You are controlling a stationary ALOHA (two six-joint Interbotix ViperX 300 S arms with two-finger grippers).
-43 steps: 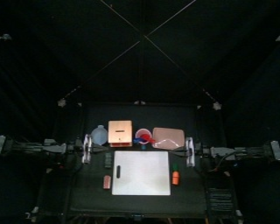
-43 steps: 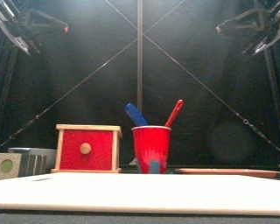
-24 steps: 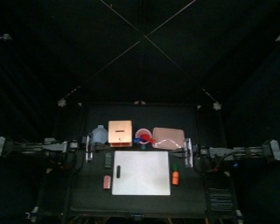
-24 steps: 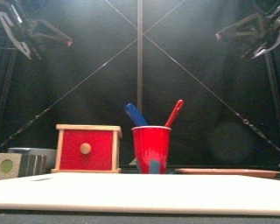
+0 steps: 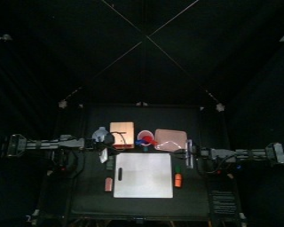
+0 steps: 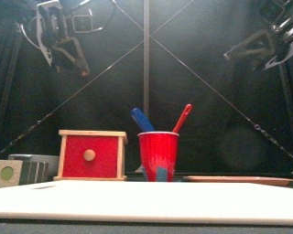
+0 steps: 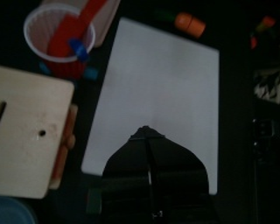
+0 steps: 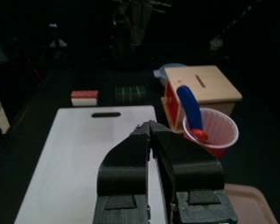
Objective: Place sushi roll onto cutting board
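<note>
Below both arms' closed jaws lies the bare cutting board (image 5: 145, 176), sushi roll unseen.

your cutting board (image 5: 145, 176) sits at the table's front. behind it, left to right: box (image 5: 122, 134), cup (image 5: 145, 137) holding utensils, tray (image 5: 170, 138). small pieces flank the board.

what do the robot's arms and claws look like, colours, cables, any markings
Both arms are black, jointed tubes with paler silver-grey sections near the wrists, seen from the top. The left claw has two flat black jaws tapering to a point. The right claw is the same black, with blocky ribbed finger bases. Dark cables loop beside the left arm in the front view. No markings are readable.
</note>
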